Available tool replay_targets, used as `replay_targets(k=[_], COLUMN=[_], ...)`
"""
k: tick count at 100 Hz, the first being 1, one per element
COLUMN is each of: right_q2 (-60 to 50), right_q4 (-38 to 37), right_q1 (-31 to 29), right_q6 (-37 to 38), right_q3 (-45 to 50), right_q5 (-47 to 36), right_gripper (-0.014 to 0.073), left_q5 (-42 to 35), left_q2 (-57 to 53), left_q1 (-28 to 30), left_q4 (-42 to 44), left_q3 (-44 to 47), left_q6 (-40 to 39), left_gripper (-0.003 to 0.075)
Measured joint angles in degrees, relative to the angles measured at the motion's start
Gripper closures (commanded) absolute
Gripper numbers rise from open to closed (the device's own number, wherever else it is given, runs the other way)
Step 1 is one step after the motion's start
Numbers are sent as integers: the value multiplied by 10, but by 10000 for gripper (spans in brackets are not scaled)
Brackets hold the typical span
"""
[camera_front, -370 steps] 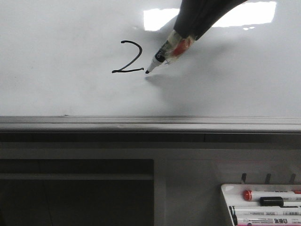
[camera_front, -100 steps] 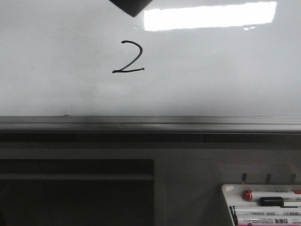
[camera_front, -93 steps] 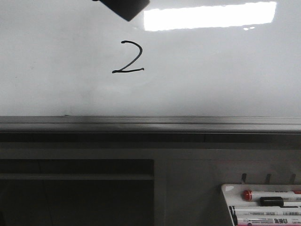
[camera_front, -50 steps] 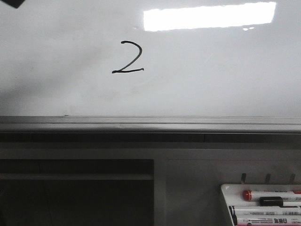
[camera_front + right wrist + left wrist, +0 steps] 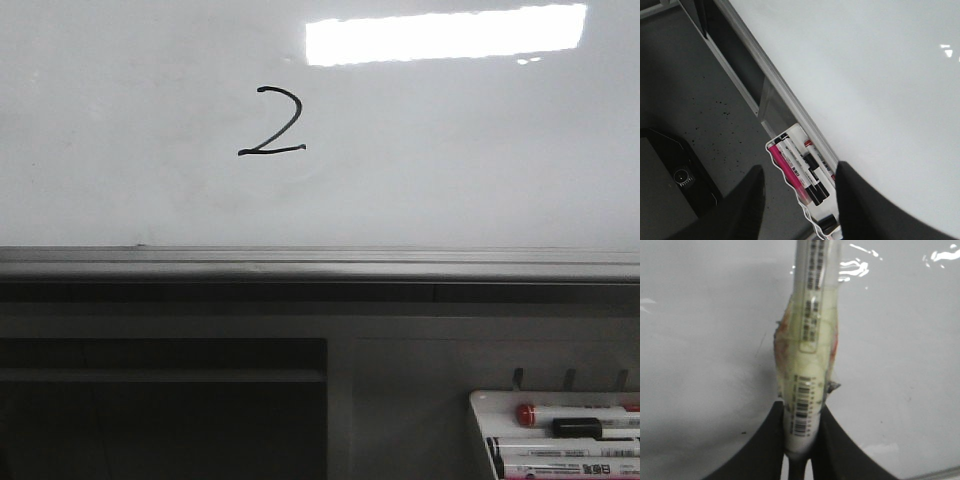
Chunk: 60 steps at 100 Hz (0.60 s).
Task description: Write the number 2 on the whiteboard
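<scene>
number 2 (image 5: 272, 122) on whiteboard (image 5: 480, 170) (glossy), marker tray (image 5: 480, 405)

Black number 2 (image 5: 272, 122) on glossy, perhaps faintly smudged, white-grey whiteboard (image 5: 450, 150).

Left gripper (image 5: 800, 450) with its two dark jaws closed tight around the end of a marker (image 5: 807, 365). Right gripper (image 5: 797, 210) with its jaws spread wide apart, holding nothing.

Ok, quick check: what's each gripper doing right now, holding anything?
Left gripper: shut on the marker, above the whiteboard.
Right gripper: open, holding nothing, over the marker tray.
</scene>
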Motion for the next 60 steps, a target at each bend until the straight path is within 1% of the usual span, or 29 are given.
replay_targets(k=[11,23,60], right_q2=[0,0,0], right_q4=[0,0,0], right_q1=[0,0,0], right_q6=[0,0,0], right_q3=[0,0,0], right_q5=[-1,-1,-4], right_gripper=[302,302,302], left_q5=[-37,-58,-81], left_q2=[31,55,89], left_q1=[0,0,0], left_q4=[-5,-6,-9], left_q3=[0,0,0], left_q6=[0,0,0], left_gripper=[740,740,737])
